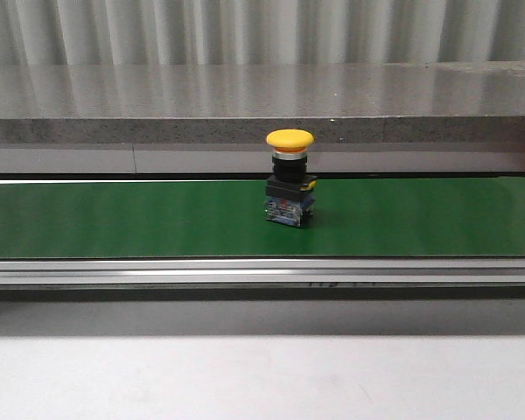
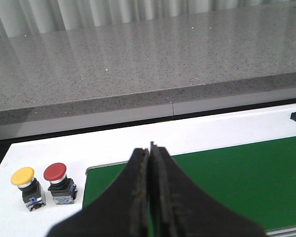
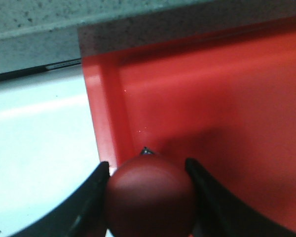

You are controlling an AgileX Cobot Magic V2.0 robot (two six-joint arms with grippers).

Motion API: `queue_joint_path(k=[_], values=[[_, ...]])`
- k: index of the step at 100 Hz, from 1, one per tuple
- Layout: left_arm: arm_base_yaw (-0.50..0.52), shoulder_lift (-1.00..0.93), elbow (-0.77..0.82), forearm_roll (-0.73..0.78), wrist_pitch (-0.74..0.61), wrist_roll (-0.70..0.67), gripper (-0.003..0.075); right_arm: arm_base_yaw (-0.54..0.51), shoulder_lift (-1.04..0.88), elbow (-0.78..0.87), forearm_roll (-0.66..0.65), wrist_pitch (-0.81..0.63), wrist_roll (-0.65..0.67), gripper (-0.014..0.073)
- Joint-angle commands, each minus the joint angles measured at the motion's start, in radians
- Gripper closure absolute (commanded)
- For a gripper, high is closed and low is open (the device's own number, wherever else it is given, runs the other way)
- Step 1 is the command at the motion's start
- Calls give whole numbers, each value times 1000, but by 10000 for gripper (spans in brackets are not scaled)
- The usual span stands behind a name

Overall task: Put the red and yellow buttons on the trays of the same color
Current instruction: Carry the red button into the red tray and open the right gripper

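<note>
**Q:** How much of the sorting is judged complete?

**A:** No button is seen resting on a tray. 1 red button is held between the fingers of the right gripper, directly above the floor of the red tray and close to the tray's wall; its release is judged to be the step in hand. 3 further buttons are shown unsorted: a yellow-capped button stands upright on the green belt in the front view, and in the left wrist view a yellow button and a second red button stand side by side, close together, on the white surface just beside the belt's end. No yellow tray is shown in any view, so its place cannot be given.

**Q:** How are the arms posed?

**A:** The right gripper is partly spread, with the cap of the red button clamped between its 2 fingers; the button's body is hidden beneath the cap. The left gripper is closed, its fingers pressed together with nothing between them, and is held above the near end of the belt, well apart from the 2 waiting buttons. Neither arm is visible in the front view.
</note>
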Motion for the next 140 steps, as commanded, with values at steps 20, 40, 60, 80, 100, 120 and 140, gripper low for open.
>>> queue_joint_path(k=[20,40,60,80,100,120,140], values=[[-7,4,-28,11,-73,-2,740,-29,-33,-37,-5,-66,-8,463],[-7,4,-28,11,-73,-2,740,-31,-31,-37,-5,-62,-8,207],[-7,4,-28,11,-73,-2,740,-31,-43,-43,-5,-38,-8,-13],[-7,4,-28,11,-73,-2,740,-31,-68,-151,-5,79,-8,-12],[-7,4,-28,11,-73,-2,740,-21,-142,-205,17,133,-8,-11],[-7,4,-28,11,-73,-2,740,-1,-240,-205,17,229,-9,-11],[-7,4,-28,11,-73,-2,740,50,-353,-152,17,333,-51,-11]])
